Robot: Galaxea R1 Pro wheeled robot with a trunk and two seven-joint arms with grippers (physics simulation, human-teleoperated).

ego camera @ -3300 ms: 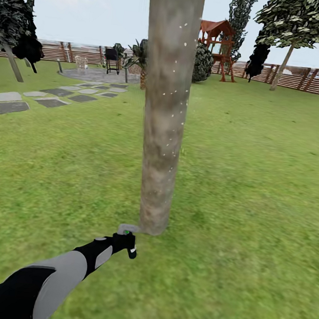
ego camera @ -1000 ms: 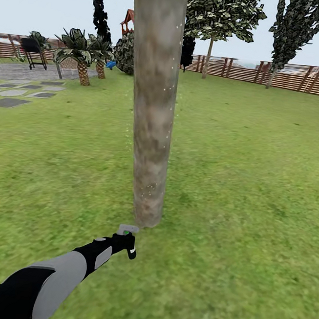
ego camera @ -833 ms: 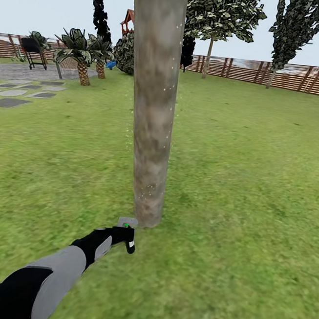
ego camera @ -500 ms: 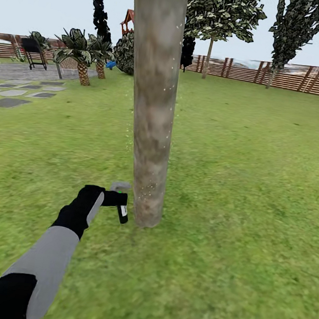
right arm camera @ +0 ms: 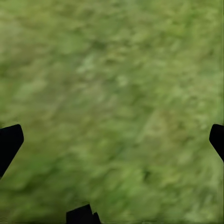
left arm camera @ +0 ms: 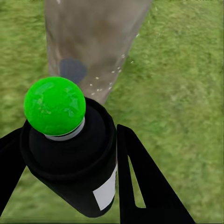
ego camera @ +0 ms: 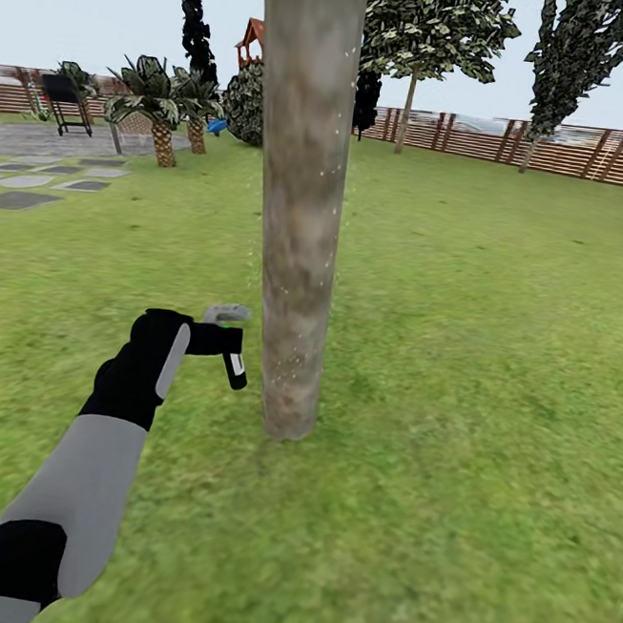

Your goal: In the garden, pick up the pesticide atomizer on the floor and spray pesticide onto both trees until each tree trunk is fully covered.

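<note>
- One hand at work: left hand [ego camera: 220,342] pinches the spray bottle [ego camera: 232,363], fingers pressed against its dark body on either side in the left wrist view [left arm camera: 70,154].
- Bottle is off the lawn, held beside the near tree trunk [ego camera: 301,205] at its lower part, close but apart from the bark. Round green cap [ego camera: 226,314] sits uppermost; dark body hangs below, tilted.
- Likely reason for the hold: nozzle end faces the trunk so spray lands on bark. White specks dot the trunk [left arm camera: 93,42] just ahead of the bottle's green tip [left arm camera: 54,105].
- Contents of the bottle cannot be judged; body is opaque, with a whitish label [left arm camera: 105,191].
- Right hand [right arm camera: 112,140] is spread wide, empty, over blurred grass.
- Second leafy tree [ego camera: 433,22] stands far off by the wooden fence [ego camera: 578,152]; its trunk looks a drive away.
- Upper trunk here runs out of view, so coverage there is unknown.
</note>
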